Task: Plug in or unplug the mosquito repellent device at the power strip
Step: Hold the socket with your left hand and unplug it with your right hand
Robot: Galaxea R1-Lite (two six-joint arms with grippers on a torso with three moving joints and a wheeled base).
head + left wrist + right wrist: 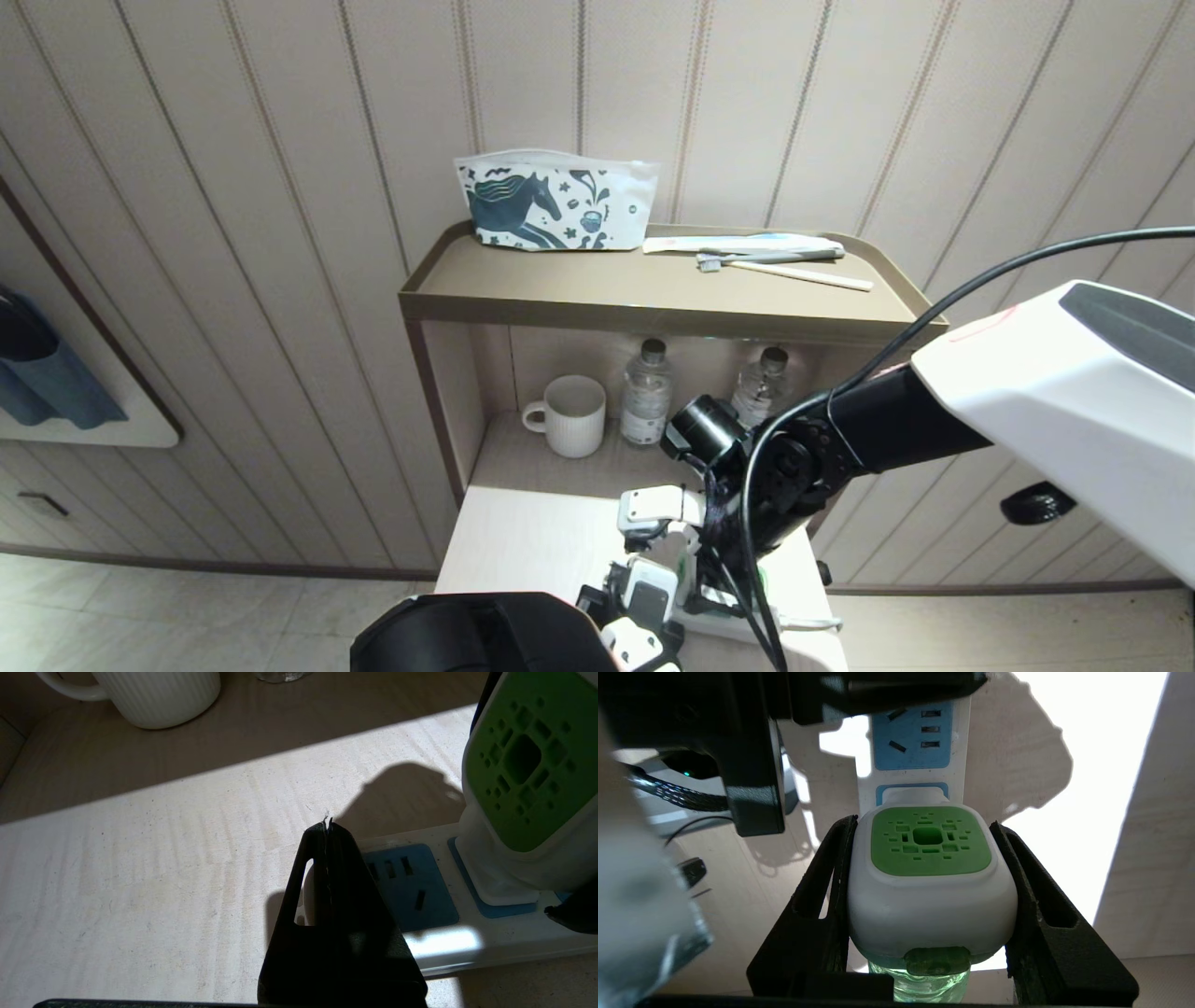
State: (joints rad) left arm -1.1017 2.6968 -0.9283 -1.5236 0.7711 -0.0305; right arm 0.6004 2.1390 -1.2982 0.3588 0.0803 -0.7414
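The mosquito repellent device (931,877) has a smooth, matt white plastic shell, a matt green perforated face and a translucent green bottle. The power strip (467,947) is glossy white plastic with matt pale blue panels. The tabletop (154,872) looks like pale wood with fine grain. The mug (159,695) is ribbed glossy ceramic. The right gripper (931,914) fingers are matt black, slightly rough plastic.

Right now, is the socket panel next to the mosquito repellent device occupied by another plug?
No, in the left wrist view the blue socket panel beside the mosquito repellent device on the power strip shows only bare slots.
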